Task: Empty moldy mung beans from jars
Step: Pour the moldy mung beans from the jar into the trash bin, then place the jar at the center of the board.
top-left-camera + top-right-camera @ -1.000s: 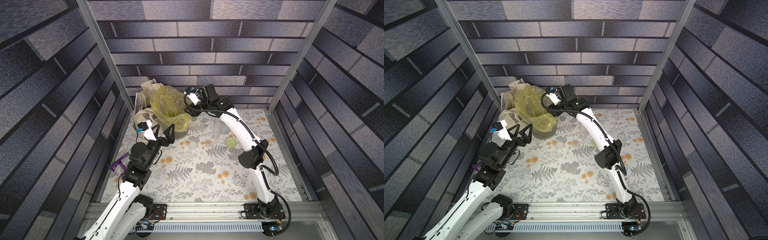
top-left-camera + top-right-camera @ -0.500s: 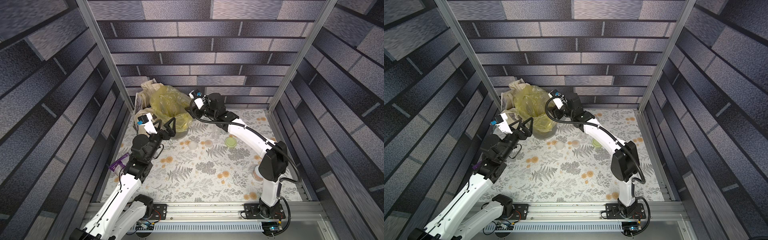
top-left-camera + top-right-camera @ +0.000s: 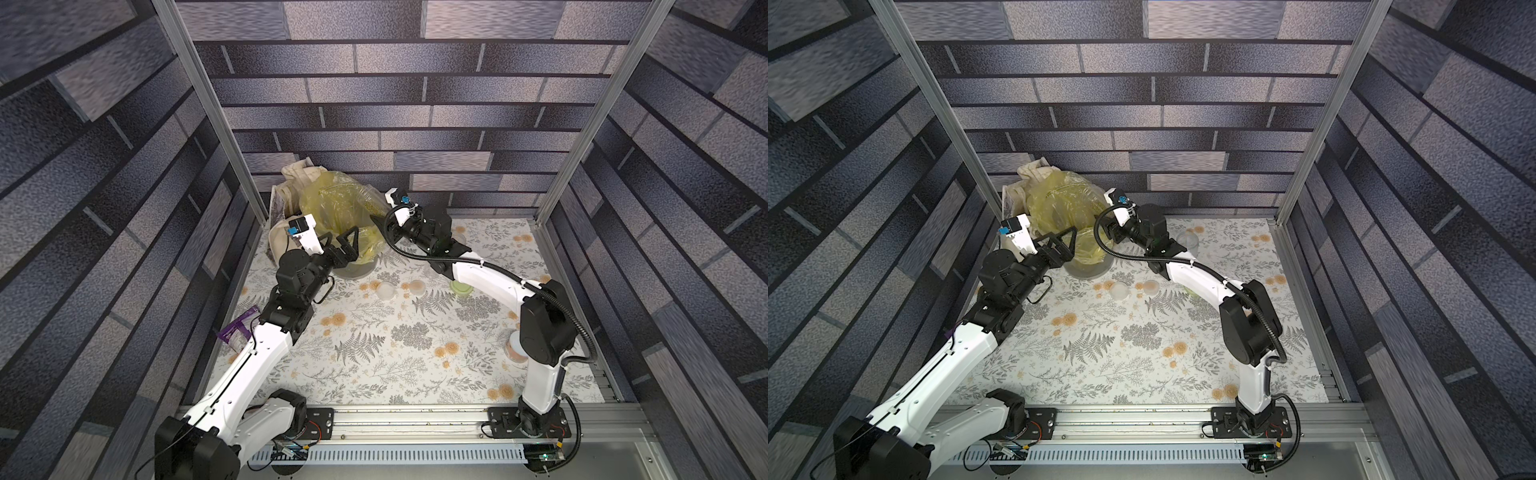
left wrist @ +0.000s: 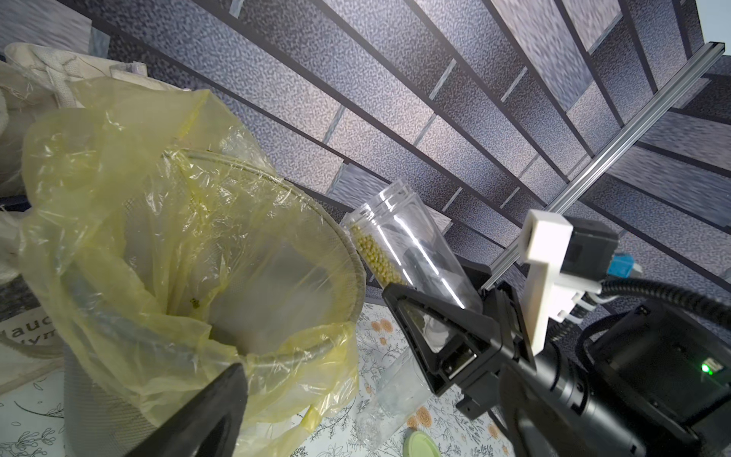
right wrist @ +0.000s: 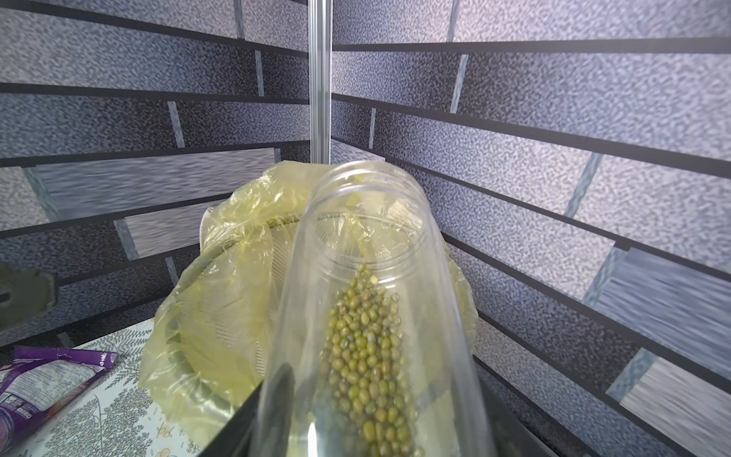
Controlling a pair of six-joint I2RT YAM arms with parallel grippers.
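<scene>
While right pincer (image 4: 427, 292) tilts jar (image 4: 399, 237) toward bin (image 4: 350, 257), left pincer (image 3: 340, 235) gapes.

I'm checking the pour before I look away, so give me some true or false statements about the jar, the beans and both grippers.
The right gripper holds a clear jar with its lid off. True.
The jar is empty. False: mung beans lie along its lower side.
The left gripper is shut on a spoon. False: it is open, holding nothing.
A pale green lid lies on the table. True.
</scene>
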